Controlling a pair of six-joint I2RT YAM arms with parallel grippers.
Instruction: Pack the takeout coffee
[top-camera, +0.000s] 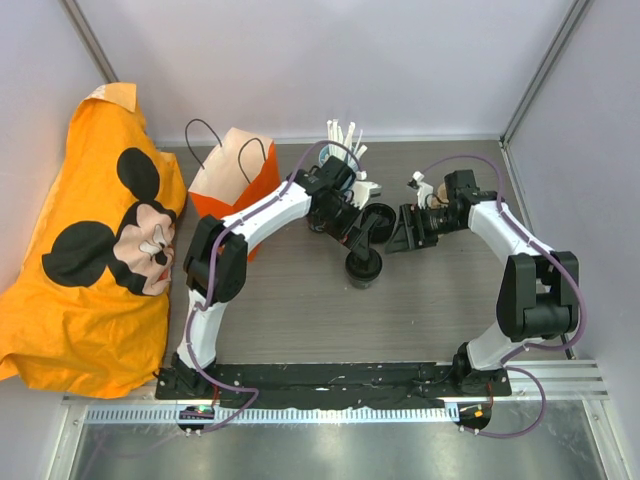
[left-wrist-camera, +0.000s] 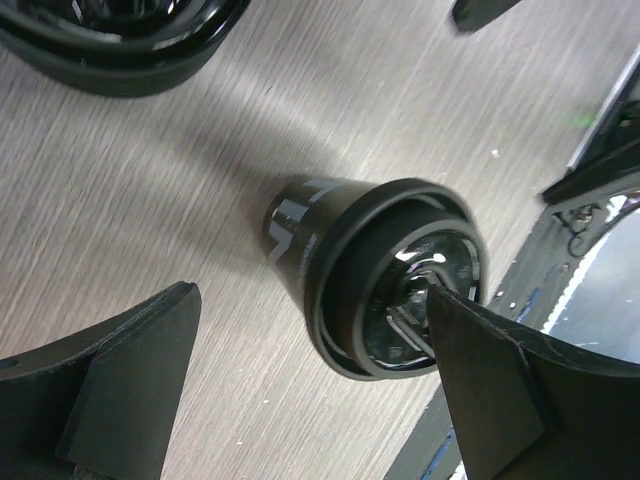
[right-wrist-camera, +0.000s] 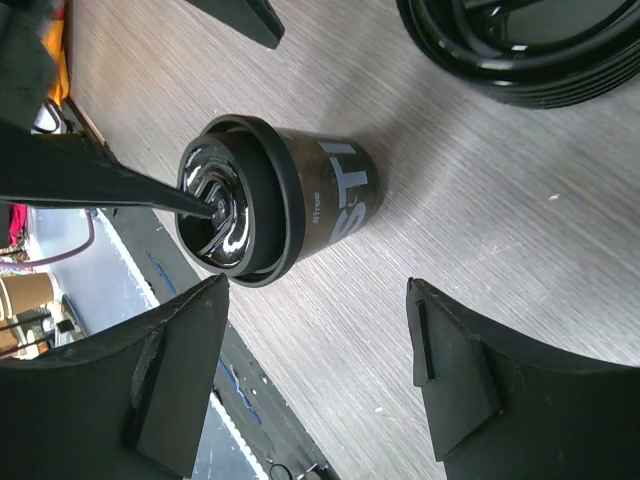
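A black takeout coffee cup with a black lid stands on the wooden table near the middle. In the left wrist view the cup sits just ahead of my left gripper, whose jaws are wide open. One of its fingers overlaps the lid's rim. My left gripper hovers right above the cup. The right gripper is open and empty, a little short of the cup. An orange paper bag with black handles stands at the back left.
A stack of black lids lies between the two grippers, also seen as the lid stack. White cutlery stands behind it. A large orange Mickey Mouse cloth covers the left side. Grey walls enclose the table.
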